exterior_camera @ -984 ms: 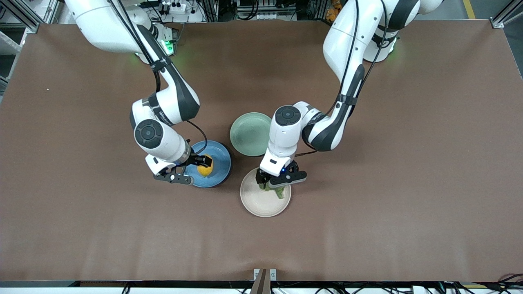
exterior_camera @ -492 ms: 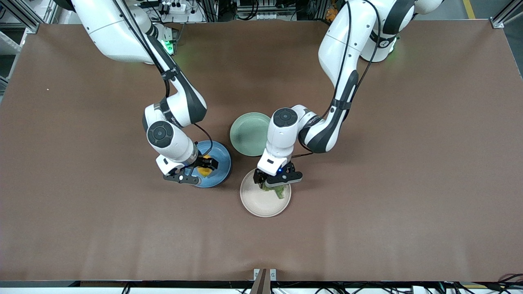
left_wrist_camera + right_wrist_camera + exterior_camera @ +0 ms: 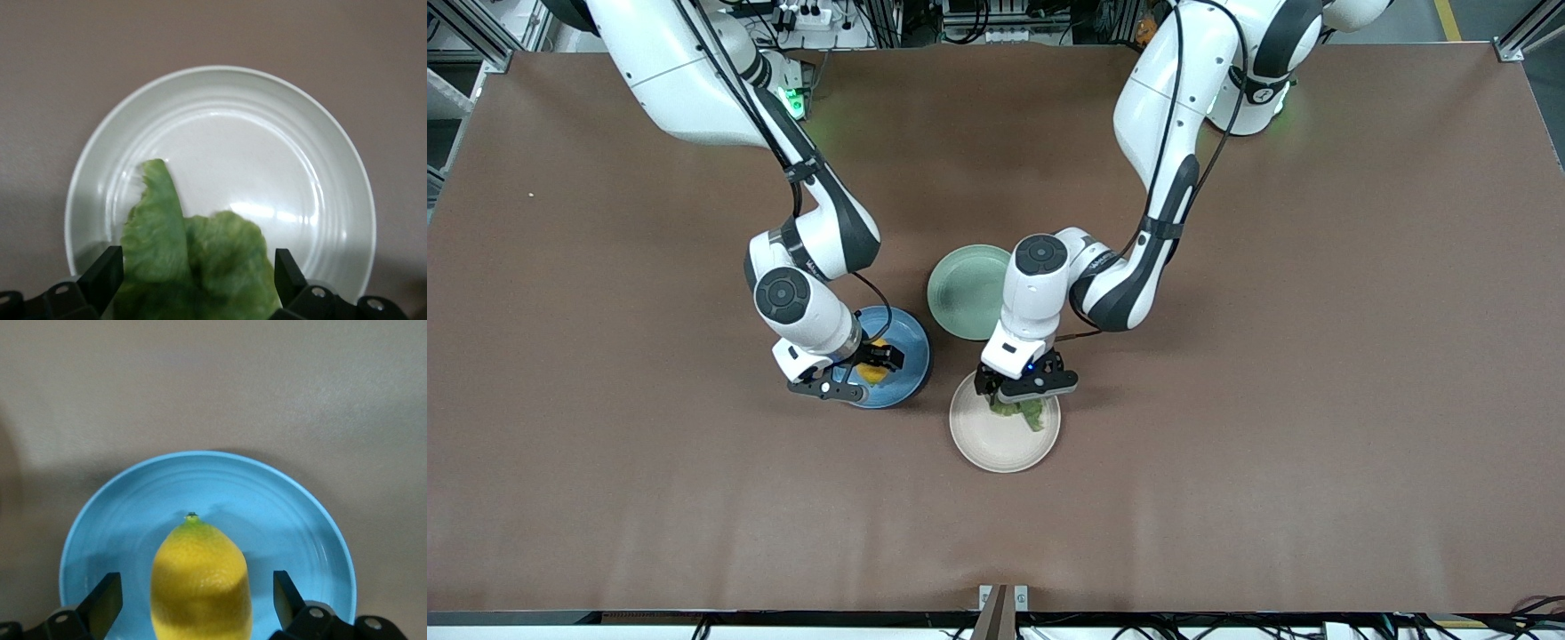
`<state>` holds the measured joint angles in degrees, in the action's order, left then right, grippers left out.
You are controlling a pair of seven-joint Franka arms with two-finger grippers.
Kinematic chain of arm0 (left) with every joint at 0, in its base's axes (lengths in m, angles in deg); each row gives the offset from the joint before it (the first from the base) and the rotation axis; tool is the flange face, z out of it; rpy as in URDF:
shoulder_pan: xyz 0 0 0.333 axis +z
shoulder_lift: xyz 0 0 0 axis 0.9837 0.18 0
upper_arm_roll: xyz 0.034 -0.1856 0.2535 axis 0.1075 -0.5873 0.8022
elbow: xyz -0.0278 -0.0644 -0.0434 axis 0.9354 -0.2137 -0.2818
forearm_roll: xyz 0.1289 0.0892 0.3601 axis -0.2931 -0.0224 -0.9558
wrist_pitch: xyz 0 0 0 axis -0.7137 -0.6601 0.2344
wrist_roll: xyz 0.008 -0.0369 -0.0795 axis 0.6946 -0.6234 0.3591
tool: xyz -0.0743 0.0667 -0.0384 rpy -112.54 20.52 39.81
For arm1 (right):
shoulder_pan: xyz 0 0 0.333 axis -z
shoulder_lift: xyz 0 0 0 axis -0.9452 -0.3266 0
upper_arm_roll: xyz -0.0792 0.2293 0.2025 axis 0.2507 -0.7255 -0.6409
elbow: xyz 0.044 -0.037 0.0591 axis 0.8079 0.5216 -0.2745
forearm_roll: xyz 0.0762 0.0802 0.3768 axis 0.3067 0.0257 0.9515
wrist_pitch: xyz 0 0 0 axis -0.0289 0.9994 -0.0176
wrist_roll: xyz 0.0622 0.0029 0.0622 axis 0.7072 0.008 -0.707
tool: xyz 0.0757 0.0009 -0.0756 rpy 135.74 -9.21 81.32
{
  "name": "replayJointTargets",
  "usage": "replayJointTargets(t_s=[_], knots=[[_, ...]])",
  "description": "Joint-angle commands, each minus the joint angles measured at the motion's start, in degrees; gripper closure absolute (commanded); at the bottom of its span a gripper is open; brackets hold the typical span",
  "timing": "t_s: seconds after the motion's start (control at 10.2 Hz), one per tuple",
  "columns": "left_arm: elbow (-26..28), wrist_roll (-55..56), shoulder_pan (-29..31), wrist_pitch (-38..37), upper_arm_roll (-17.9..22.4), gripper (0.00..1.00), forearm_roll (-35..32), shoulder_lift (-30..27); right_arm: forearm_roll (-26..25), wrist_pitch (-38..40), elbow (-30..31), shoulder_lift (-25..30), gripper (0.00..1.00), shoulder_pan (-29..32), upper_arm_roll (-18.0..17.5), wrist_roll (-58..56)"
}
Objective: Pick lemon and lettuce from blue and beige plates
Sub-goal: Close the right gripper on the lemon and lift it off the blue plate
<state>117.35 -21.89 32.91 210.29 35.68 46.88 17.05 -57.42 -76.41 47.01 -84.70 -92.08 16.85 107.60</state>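
Observation:
The yellow lemon point(image 3: 874, 373) lies on the blue plate point(image 3: 911, 356). My right gripper point(image 3: 876, 363) is low over it and open. In the right wrist view the lemon point(image 3: 200, 580) sits between the two fingers of the right gripper point(image 3: 197, 597) with a gap on each side, on the blue plate point(image 3: 287, 520). The green lettuce point(image 3: 1032, 412) lies on the beige plate point(image 3: 996, 444). My left gripper point(image 3: 1016, 391) is low over it and open. In the left wrist view the left gripper point(image 3: 199, 270) straddles the lettuce point(image 3: 200, 260), which fills the span between its fingers, on the beige plate point(image 3: 267, 153).
A pale mint-green plate point(image 3: 965, 293) holding nothing stands farther from the front camera, between the two arms' wrists. The three plates sit close together at the middle of the brown table point(image 3: 1272, 400).
My right gripper has come down over the lemon. My left gripper has shifted slightly toward the right arm's end over the lettuce. The plates have not moved.

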Motion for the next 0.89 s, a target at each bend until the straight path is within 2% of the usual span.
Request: replayJointTargets(t_s=[0.0,0.1,0.2,0.3,0.39,0.49,0.59,0.69,0.79], knots=[[-0.6,1.6,-0.9,0.2,0.7,0.0,-1.7,0.6,-0.5,-2.5,2.0,-0.2,0.0,-0.5,0.2,0.9],[-0.3,1.6,-1.0,0.2,0.7,0.0,-1.8,0.6,-0.5,-3.1,2.0,-0.4,0.0,-0.5,0.2,0.9],[-0.2,1.5,-1.0,0.2,0.7,0.0,-1.8,0.7,-0.5,-3.2,2.0,-0.5,0.15,-0.5,0.2,0.9],[-0.2,1.5,-0.9,0.2,0.7,0.0,-1.8,0.8,-0.3,-2.6,1.9,-0.5,0.41,-0.4,0.1,1.2],[-0.2,1.5,-0.9,0.2,0.7,0.0,-1.8,0.9,-0.2,-2.4,1.9,-0.5,0.59,-0.4,0.1,2.3],[-0.2,1.4,-1.0,0.2,0.7,0.0,-1.8,1.6,-0.1,-2.3,1.7,-0.5,0.72,-0.3,0.1,2.8],[-0.2,1.3,-0.9,0.2,0.7,0.0,-1.8,2.0,0.2,-2.2,1.6,-0.2,0.78,-0.2,0.1,2.7],[-0.2,1.2,-1.0,0.2,0.7,0.0,-1.8,2.4,0.4,-0.5,1.3,0.8,0.79,0.2,0.1,2.5],[-0.2,1.2,-1.0,0.2,0.7,0.0,-1.9,2.8,0.5,4.7,-0.9,1.9,0.8,0.8,0.1,2.4]])
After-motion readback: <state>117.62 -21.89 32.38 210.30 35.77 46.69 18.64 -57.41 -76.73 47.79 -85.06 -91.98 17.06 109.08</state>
